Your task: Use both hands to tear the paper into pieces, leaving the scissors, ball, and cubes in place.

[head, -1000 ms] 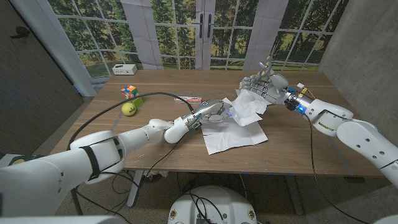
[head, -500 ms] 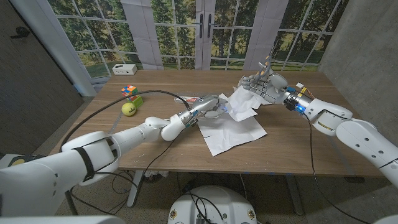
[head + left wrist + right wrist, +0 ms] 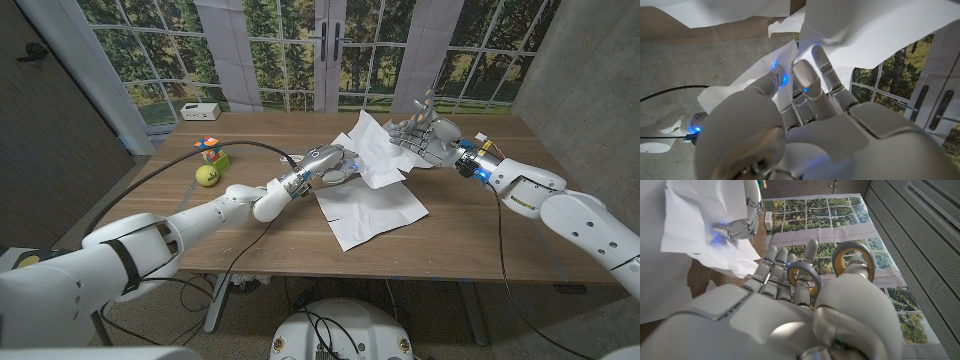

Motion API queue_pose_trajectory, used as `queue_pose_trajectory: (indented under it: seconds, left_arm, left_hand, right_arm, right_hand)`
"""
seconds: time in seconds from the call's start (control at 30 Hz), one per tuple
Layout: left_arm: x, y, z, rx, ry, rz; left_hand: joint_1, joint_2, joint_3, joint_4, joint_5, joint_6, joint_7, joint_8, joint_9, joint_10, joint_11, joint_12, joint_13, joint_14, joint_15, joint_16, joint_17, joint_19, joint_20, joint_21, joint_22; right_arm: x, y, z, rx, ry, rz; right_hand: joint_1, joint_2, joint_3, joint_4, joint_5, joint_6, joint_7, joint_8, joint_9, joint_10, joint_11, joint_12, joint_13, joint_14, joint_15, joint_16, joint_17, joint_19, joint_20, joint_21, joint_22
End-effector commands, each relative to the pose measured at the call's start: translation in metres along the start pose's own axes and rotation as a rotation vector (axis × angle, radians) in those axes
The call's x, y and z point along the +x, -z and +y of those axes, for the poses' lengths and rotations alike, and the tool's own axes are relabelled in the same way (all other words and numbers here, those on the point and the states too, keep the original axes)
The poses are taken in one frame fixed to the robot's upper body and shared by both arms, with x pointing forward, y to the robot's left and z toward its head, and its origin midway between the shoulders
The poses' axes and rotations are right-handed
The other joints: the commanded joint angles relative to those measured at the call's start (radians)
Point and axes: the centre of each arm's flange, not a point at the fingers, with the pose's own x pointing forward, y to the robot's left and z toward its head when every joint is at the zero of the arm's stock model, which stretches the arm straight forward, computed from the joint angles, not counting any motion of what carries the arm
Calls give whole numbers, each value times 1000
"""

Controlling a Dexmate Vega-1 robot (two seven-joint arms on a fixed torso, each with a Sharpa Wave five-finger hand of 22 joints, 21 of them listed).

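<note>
Fingers (image 3: 805, 82) of the left hand (image 3: 335, 165) curl into a crumpled sheet of white paper (image 3: 372, 148), holding it lifted off the wooden table (image 3: 470, 235) near the middle. The right hand (image 3: 420, 135) meets the sheet's right edge with fingers half curled, some raised; it holds the scissors, not the paper. In the right wrist view two orange-and-grey scissor loops (image 3: 852, 255) sit at that hand's fingers, so the scissors seem to be caught up with it rather than lying on the table.

A second, flatter piece of paper (image 3: 372, 212) lies on the table just nearer than the lifted one.

At far left the green ball (image 3: 207, 175) and a coloured cube (image 3: 207, 147) sit close together, well apart from both hands. A white box (image 3: 199, 111) stands at the far left edge.

The risk: a weak left-hand hold would let the sheet slide out instead of tearing, and scissors hooked in the right hand's fingers could be dragged further or dropped. The left arm's black cable (image 3: 190, 172) passes close to the ball and could nudge it.

The pinch points are hidden by paper folds in the left wrist view.
</note>
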Motion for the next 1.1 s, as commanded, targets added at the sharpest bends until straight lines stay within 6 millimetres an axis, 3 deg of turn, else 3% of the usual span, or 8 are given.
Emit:
queue_pose_trajectory:
  seconds: [0.03,0.8,1.1]
  left_arm:
    - [-3,20,16,76,16,31]
    - [10,52,32,87,-94,154]
    - [16,54,37,109,-137,155]
  left_hand:
    - [-27,25,38,25,6,9,2,7,0,14,-13,14,123,-3,2,12,-1,-3,-142,7,1]
    - [-45,25,48,34,10,-4,2,5,-1,2,-13,7,119,-28,3,24,-3,-27,-139,4,-14]
    - [-51,25,51,36,11,-7,2,6,1,-5,-13,4,117,-40,2,24,-4,-33,-140,7,-18]
  right_arm:
    - [-3,2,4,2,-3,10]
    - [-4,4,10,-11,-19,47]
    - [-5,5,11,-15,-26,58]
  right_hand:
    - [-2,1,-4,-5,-5,1,-2,-2,2,3,-4,-2,2,4,-35,6,2,7,3,-3,3]
    - [-2,0,-4,-8,-5,-9,4,-9,-3,4,-2,-2,2,3,-28,3,0,7,6,-7,3]
    - [-2,1,-3,-8,-5,-8,6,-14,-10,4,0,-2,2,1,-27,3,0,6,8,-9,3]
